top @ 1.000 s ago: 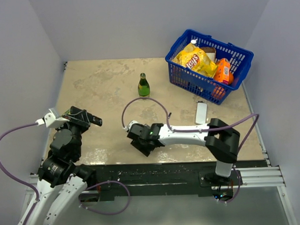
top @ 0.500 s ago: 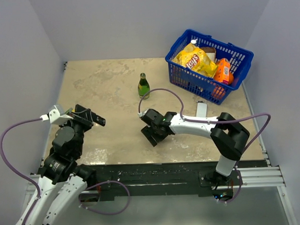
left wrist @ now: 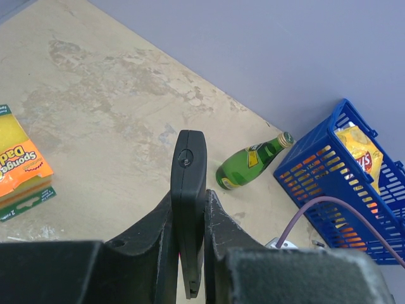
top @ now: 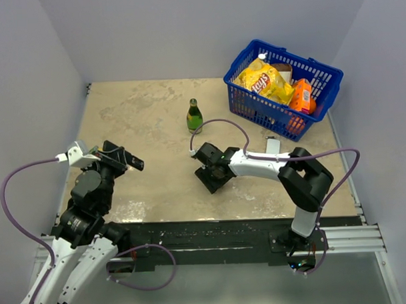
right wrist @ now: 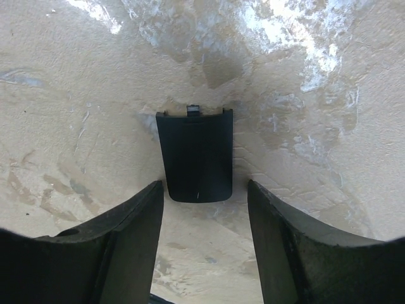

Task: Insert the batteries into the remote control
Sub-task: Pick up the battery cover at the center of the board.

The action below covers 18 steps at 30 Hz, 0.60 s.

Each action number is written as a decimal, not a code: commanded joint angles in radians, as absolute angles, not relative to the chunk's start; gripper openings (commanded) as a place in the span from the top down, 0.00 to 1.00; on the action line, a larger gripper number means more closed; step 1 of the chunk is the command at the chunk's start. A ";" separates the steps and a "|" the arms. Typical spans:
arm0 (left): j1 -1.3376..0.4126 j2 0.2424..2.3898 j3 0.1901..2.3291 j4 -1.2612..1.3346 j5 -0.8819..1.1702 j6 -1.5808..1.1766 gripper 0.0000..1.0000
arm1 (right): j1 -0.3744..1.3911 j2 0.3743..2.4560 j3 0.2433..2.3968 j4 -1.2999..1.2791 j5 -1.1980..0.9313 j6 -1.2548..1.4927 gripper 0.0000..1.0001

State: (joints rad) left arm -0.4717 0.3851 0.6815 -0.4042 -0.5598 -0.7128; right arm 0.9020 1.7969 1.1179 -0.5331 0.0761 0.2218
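My left gripper (left wrist: 188, 206) is shut on the remote control (left wrist: 188, 177), a slim black bar held edge-on and raised above the table's left side (top: 126, 161). My right gripper (right wrist: 204, 189) stands open, low over the table near the middle (top: 214, 177). A small black cover piece (right wrist: 195, 155) lies flat on the table just ahead of its fingers, touching neither finger. A small dark battery shows at the back end of a white device.
A green bottle (top: 194, 116) stands behind the right gripper. A blue basket (top: 261, 110) with snack packs sits at the back right. A flat white device (top: 272, 151) lies in front of it. An orange sponge pack (left wrist: 19, 168) lies at the left.
The right gripper has moved right and a little farther back over the table. The left arm, still holding the remote control, has shifted slightly right.
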 commanded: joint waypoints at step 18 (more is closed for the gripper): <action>-0.474 0.431 0.445 -0.069 -0.256 -0.828 1.00 | 0.945 1.809 1.143 -0.592 0.130 0.204 0.76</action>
